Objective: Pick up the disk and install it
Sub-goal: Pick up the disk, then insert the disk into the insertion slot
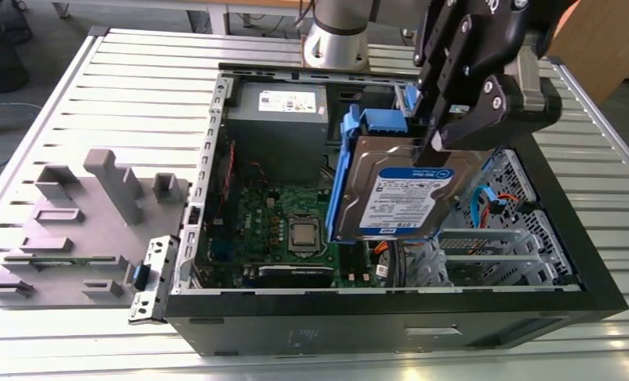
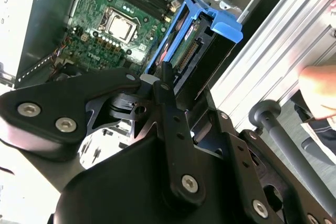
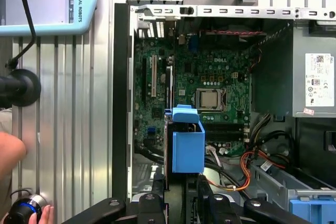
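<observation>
End effector clamped on the disk at its top edge. The disk hangs on edge just beneath it, above the open computer case. Gripping by that edge likely leaves the blue rails free for seating.
</observation>
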You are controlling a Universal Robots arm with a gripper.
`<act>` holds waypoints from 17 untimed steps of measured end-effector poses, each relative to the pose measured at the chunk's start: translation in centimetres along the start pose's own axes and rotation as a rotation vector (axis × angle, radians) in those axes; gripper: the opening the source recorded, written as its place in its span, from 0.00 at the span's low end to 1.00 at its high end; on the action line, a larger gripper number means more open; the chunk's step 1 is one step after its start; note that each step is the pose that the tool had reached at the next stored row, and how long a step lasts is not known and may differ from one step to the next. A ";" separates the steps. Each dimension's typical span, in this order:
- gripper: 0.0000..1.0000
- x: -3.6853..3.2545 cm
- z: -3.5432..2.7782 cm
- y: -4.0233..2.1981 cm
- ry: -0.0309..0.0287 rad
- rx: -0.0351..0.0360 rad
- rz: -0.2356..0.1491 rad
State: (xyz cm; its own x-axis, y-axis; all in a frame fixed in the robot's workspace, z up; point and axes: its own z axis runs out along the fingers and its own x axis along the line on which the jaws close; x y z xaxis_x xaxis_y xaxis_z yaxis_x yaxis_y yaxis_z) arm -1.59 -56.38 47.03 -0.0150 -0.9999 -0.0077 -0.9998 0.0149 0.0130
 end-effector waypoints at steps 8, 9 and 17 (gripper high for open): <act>0.35 -0.04 -0.01 -2.17 0.0001 -0.0017 0.000; 0.35 -0.04 0.00 -2.34 0.0002 -0.0017 0.000; 0.35 -0.06 0.10 -4.30 0.0000 -0.0024 0.000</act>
State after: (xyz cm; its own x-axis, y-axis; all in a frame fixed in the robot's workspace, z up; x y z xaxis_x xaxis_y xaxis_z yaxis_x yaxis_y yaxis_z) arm 2.71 -56.38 46.87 -0.0152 -0.9999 -0.0076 -0.9998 0.0151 0.0154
